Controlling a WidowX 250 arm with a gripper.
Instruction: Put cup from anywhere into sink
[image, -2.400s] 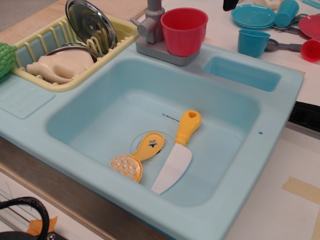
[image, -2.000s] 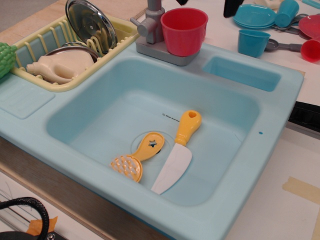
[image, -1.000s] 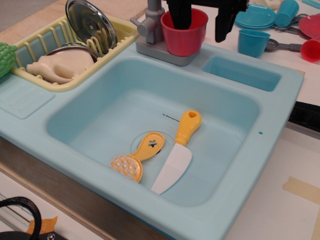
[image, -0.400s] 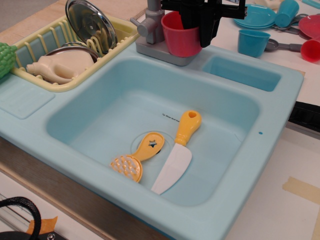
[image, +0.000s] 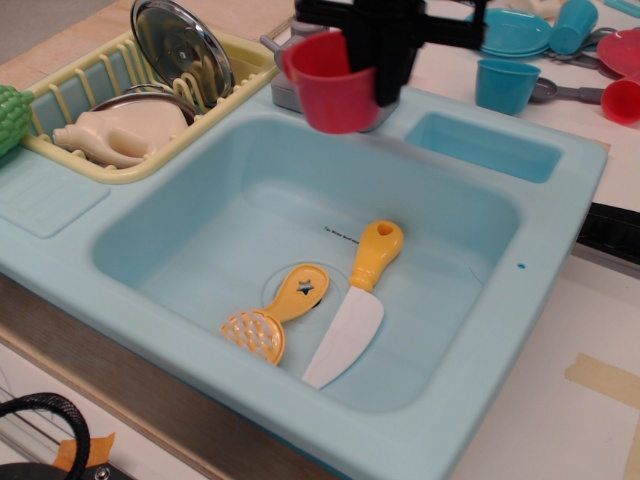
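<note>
Here, in the single overhead-angled view, the black gripper (image: 375, 60) grasps the cup (image: 328, 85) by its right-hand wall, one finger (image: 388, 75) down the outside and the other inside the rim. The large red cup hangs clear of any surface, tilted slightly, over the back edge of the sink (image: 480, 340), in front of the grey faucet base (image: 285, 92) and above the far end of the deep basin.

On the basin floor lie a yellow-handled toy knife (image: 356, 300) with a white blade and, just beside it to the left, a yellow slotted spoon (image: 272, 316) resting near the drain; the two are close but whether they touch cannot be told. The small side compartment (image: 487, 146) sits at the sink's back right corner.

At the left, the yellow dish rack (image: 120, 165) holds a metal lid (image: 180, 45) standing on edge, a cream bottle (image: 115, 135) lying on its side and a metal plate behind it. A green object (image: 10, 118) shows at the left border.

On the tabletop (image: 545, 400) behind the sink stand a small blue cup (image: 506, 84), a stack of blue plates (image: 512, 32), another blue cup (image: 576, 24) and red pieces (image: 622, 75) at the right border.
</note>
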